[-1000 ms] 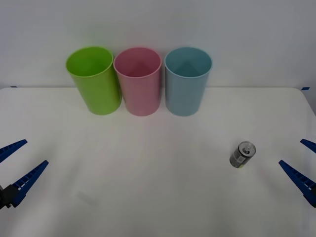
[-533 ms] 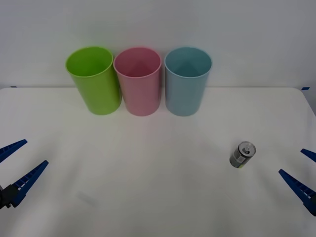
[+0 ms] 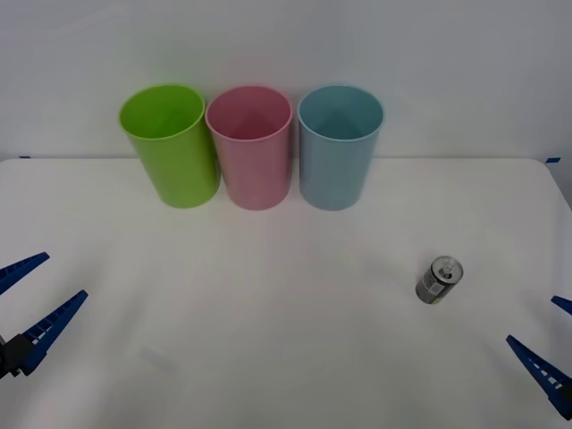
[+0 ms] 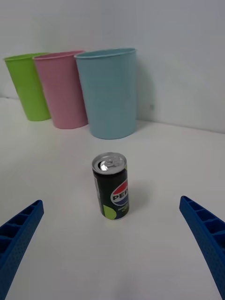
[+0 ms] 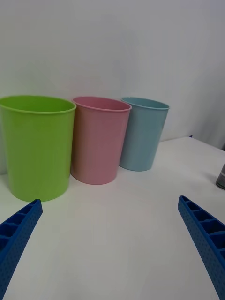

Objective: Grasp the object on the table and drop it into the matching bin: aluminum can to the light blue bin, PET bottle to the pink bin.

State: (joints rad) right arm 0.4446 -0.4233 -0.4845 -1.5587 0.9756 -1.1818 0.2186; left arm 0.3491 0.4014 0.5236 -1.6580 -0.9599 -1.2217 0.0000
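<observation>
The aluminum can [image 3: 439,280] stands upright on the white table [image 3: 286,313] at the right; it is dark with a yellow-green patch and a silver pull-tab top. My right gripper [image 3: 554,344] is open at the near right edge, beside the can and apart from it. In the right wrist view the can [image 4: 111,186] stands ahead, centred between the spread blue fingers [image 4: 18,234]. The light blue bin [image 3: 340,147] and the pink bin [image 3: 250,147] stand at the back. My left gripper [image 3: 34,299] rests open at the far left.
A lime green bin [image 3: 172,145] stands left of the pink one, the three in a tight row against the back wall. In the left wrist view the green bin [image 5: 36,145] is nearest and the can's edge [image 5: 221,176] shows. Wide bare tabletop lies between can and bins.
My right gripper has drawn back toward the table's near edge, away from the can. The can, the bins and the left arm have not moved.
</observation>
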